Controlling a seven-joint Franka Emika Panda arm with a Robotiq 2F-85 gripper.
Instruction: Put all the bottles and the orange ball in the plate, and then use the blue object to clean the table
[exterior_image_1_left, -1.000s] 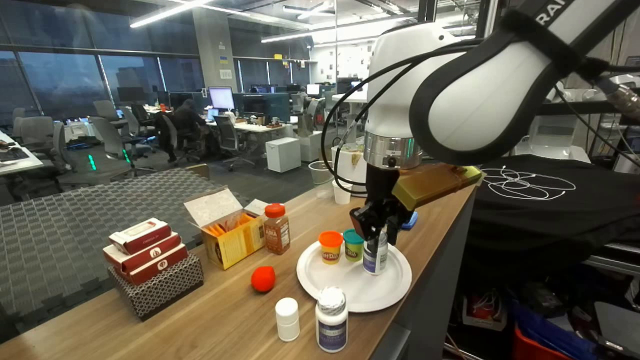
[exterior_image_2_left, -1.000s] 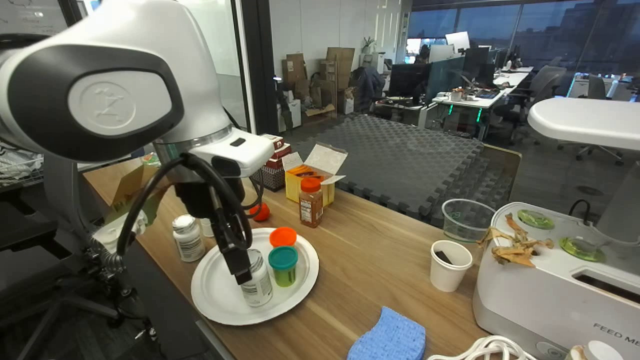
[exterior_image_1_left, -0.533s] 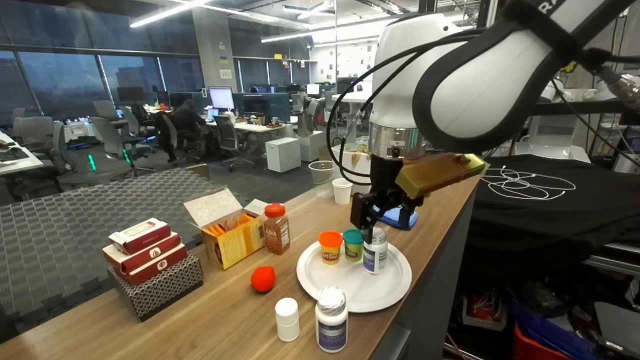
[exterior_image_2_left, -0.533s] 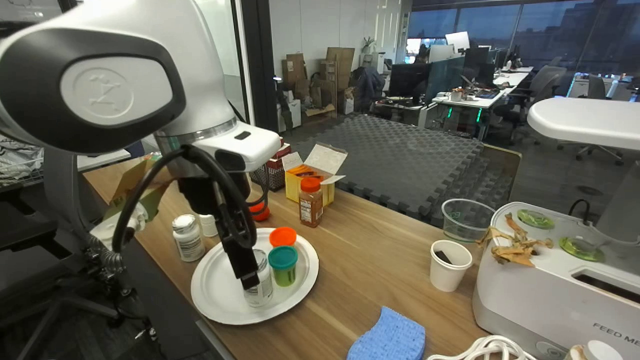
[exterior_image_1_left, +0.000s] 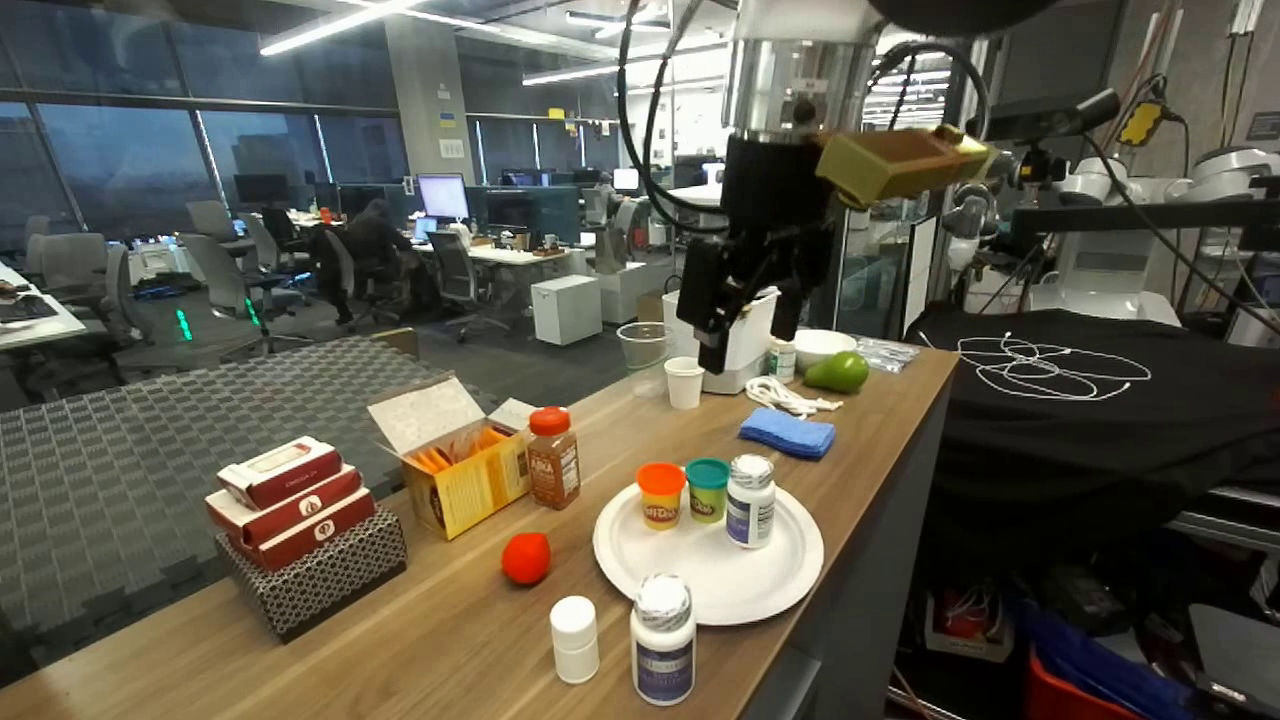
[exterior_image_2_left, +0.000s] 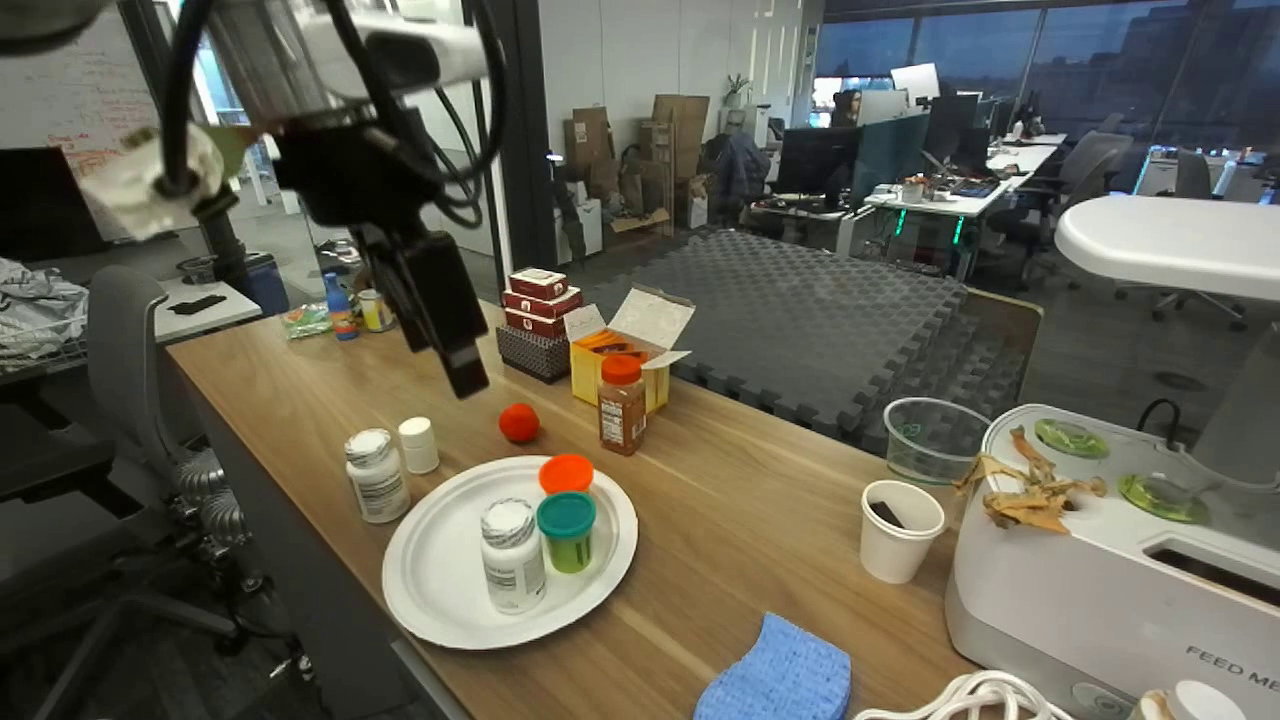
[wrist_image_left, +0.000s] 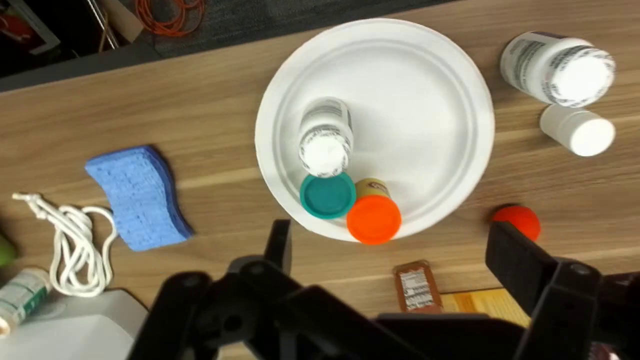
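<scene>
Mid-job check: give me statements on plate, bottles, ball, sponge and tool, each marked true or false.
1. The orange ball lies on the table, off the white plate. True.
2. All white bottles stand on the plate. False: one labelled white bottle does; a second labelled bottle and a small plain bottle stand on the table.
3. The tool is open and holds nothing. True.
4. A sponge lies on the plate. False: the blue sponge lies on the table.
5. The red-capped spice bottle stands beside an open yellow box. True.

Shiny silver collar is flanked by loopy black cables, a kinda yellowish block is fitted below, jaws are done all in black.
</scene>
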